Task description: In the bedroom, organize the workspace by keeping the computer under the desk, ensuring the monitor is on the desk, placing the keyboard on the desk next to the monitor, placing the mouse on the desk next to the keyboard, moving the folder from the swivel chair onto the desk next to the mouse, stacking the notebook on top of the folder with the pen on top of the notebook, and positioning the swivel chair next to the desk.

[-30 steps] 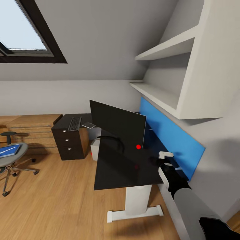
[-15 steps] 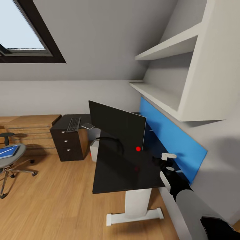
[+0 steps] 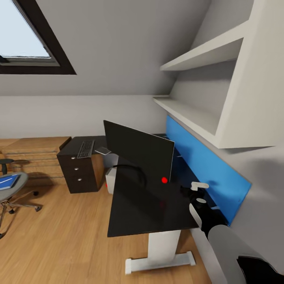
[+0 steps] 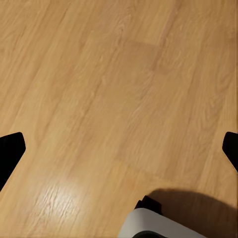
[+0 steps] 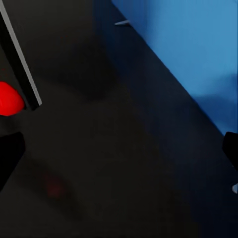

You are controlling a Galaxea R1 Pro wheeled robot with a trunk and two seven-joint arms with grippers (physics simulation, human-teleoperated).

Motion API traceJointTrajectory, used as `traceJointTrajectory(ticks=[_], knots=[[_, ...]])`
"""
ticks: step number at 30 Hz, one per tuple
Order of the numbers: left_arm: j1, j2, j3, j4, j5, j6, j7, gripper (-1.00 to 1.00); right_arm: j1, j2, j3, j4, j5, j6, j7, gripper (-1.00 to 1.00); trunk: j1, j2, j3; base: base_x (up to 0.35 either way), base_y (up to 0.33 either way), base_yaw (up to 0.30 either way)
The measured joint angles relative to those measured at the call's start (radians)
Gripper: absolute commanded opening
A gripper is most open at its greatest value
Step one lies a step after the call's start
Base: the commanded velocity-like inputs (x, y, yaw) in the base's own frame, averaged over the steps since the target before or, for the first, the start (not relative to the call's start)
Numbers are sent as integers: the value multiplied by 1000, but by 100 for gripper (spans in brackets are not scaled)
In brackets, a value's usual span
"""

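Monitor [image 3: 139, 152] already on desk [image 3: 150, 205], screen angled away from blue panel. Keyboard [image 3: 85, 148] sits on dark drawer unit [image 3: 77, 169], not yet moved. Chair [image 3: 10, 189] well apart, blue folder [image 3: 8, 182] on seat. Right gripper [image 3: 196, 192] over desk beside monitor, jaws spread, empty. Left gripper [image 4: 119, 146] wide apart over floor, empty.

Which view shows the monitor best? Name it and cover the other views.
The head view: the whole monitor stands on the desk, screen edge to ring base. The right wrist view catches just one thin edge of it beside a red dot. The left wrist view looks at the wooden floor.
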State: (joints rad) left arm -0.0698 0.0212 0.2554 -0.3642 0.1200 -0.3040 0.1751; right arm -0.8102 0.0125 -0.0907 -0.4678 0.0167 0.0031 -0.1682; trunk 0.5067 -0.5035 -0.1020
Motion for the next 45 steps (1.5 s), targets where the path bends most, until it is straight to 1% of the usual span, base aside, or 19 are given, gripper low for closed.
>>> traceJointTrajectory(ticks=[4,9,10,11,16,18,21,27,34,40,45], knots=[[0,0,0,0,0,-1,0,100,0,-2,0,0,0,0,0,100,0,0,0,241,0,0],[0,0,0,0,0,-1,0,100,0,-12,-4,19,-1,-1,1,100,0,0,0,143,-45,0],[0,0,0,1,0,-2,0,100,0,-16,-4,29,-1,-4,0,100,0,0,0,127,-66,0],[0,-1,0,1,0,-2,0,100,-2,-28,-3,47,-1,-16,0,100,0,0,0,101,-52,0],[0,-1,0,1,0,-2,0,100,-6,-37,-2,67,-1,-28,0,100,0,0,0,47,-24,0],[0,-1,0,0,0,-2,0,100,-22,-73,-3,108,-2,-28,-14,100,0,0,0,5,-2,0],[0,-1,0,0,0,-2,0,100,-38,-88,-2,120,-3,-22,-28,100,0,0,0,13,-1,0],[0,0,0,0,0,-2,0,100,-47,-91,-3,122,-5,-16,-33,100,0,0,0,165,0,0],[0,-2,-1,0,-1,-2,-1,100,-49,-79,-11,121,-8,-15,-33,100,0,0,0,76,0,0],[0,-2,-2,0,-2,-2,-2,100,-48,-78,-13,122,-8,-17,-32,100,0,0,0,238,0,0],[0,-3,-2,0,-2,-2,-1,100,-48,-77,-13,122,-8,-18,-32,100,0,0,0,108,0,0]])
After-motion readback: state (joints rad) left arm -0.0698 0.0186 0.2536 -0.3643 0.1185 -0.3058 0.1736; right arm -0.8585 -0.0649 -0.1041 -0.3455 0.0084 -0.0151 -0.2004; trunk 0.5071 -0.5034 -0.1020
